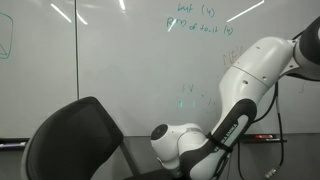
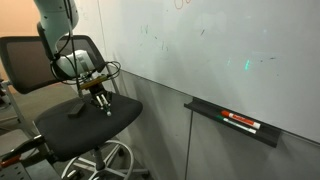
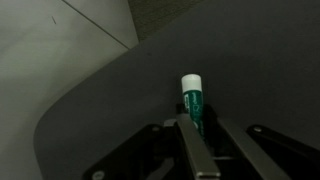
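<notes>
The gripper [image 3: 200,126] has its jaws drawn in close on a green marker [image 3: 192,102], which sticks out forward from between the fingers [image 3: 197,150] with its white cap at the far end. In the wrist view the marker's lower end is hidden between the fingers, so the exact contact cannot be made out, but the marker sits clear of the surface under it and looks held. In an exterior view the gripper [image 2: 98,95] hangs pointing down just above the dark seat [image 2: 95,128] of an office chair, and the marker shows there only as a small pale tip [image 2: 108,110] near the seat. Whether that tip touches the fabric is too small to tell. The seat [image 3: 110,110] fills most of the wrist view as a grey curved surface. The chair's backrest [image 2: 25,60] stands behind the gripper, and its wheeled base [image 2: 105,160] rests on the floor. In an exterior view the white arm [image 1: 250,80] bends down to the right of the backrest [image 1: 75,140], and the gripper itself is out of sight there. A whiteboard [image 2: 200,40] covers the wall beside the chair, with faint green writing [image 1: 200,20] near its top. Well apart from the chair, a dark tray [image 2: 215,112] fixed under the whiteboard holds a red marker [image 2: 240,119] and a green marker [image 2: 246,126] lying side by side.
</notes>
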### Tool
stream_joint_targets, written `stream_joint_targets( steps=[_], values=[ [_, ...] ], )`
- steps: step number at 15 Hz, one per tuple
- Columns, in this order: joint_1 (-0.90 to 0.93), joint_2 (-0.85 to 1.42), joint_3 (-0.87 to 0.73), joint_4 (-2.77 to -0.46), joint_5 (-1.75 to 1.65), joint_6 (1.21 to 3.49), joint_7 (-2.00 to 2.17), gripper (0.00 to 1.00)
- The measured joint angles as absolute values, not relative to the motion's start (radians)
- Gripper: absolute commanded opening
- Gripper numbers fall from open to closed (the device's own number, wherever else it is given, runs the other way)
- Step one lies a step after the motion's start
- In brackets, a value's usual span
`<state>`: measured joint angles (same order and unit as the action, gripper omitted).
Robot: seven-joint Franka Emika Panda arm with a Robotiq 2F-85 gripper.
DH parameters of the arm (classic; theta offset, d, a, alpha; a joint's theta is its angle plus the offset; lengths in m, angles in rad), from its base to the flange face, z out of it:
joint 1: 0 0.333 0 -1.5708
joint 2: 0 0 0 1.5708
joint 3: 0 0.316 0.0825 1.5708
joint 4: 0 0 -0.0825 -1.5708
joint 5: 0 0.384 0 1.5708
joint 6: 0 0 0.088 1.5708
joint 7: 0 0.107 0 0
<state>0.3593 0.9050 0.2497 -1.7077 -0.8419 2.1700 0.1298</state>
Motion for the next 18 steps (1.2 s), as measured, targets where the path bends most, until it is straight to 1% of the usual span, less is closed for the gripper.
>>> stream_joint_targets(
  steps=[2,3,4,5,6,7,8,10,11,14,15,16,18],
  values=[
    [0.381,0.924,0.248,-1.677,-0.816,2.169,0.114,0.05],
    [0.390,0.929,0.245,-1.663,-0.803,2.168,0.104,0.09],
    [0.397,0.932,0.243,-1.652,-0.794,2.167,0.095,0.17],
    [0.402,0.936,0.241,-1.641,-0.789,2.168,0.087,0.45],
    [0.407,0.939,0.238,-1.632,-0.785,2.167,0.078,0.47],
    [0.412,0.942,0.234,-1.625,-0.781,2.167,0.069,0.52],
    [0.417,0.944,0.231,-1.619,-0.776,2.167,0.059,0.34],
    [0.423,0.949,0.224,-1.610,-0.771,2.167,0.046,0.51],
    [0.426,0.952,0.222,-1.606,-0.771,2.167,0.042,0.53],
    [0.427,0.955,0.220,-1.601,-0.770,2.167,0.039,0.52],
    [0.427,0.955,0.220,-1.601,-0.770,2.167,0.038,0.77],
    [0.427,0.955,0.220,-1.601,-0.770,2.167,0.038,0.78],
    [0.429,0.955,0.215,-1.602,-0.770,2.167,0.038,0.91]
  ],
)
